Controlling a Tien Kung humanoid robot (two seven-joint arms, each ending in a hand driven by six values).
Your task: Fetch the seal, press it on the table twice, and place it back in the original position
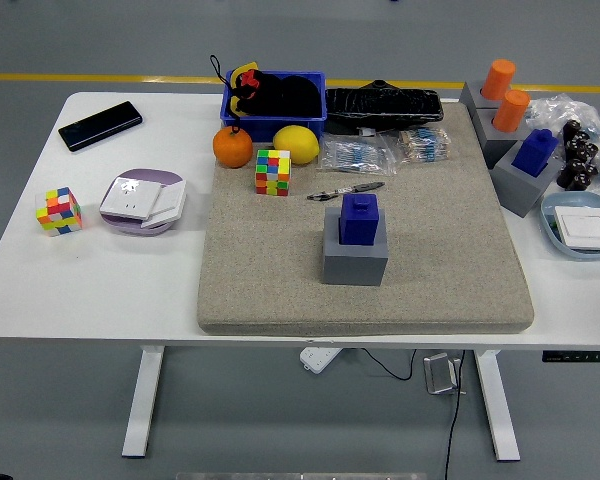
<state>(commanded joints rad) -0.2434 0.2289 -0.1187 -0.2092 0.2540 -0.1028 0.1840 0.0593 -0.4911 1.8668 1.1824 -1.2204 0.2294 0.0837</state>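
A blue seal (359, 217) stands upright in a grey block holder (355, 256) near the middle of the beige felt mat (270, 280). A second blue seal (535, 152) sits in a grey holder (521, 186) at the mat's right edge. Two orange seals (498, 78) (510, 110) stand in grey holders at the far right. Neither robot hand shows in the head view.
A pen (345, 190) lies just behind the middle seal. A colour cube (273, 172), an orange (233, 147), a lemon (296, 144), a blue bin (275, 99) and bagged parts (358, 155) line the mat's far side. At left lie a phone (100, 125), a plate (143, 200) and another cube (59, 211). A blue dish (581, 227) sits at right.
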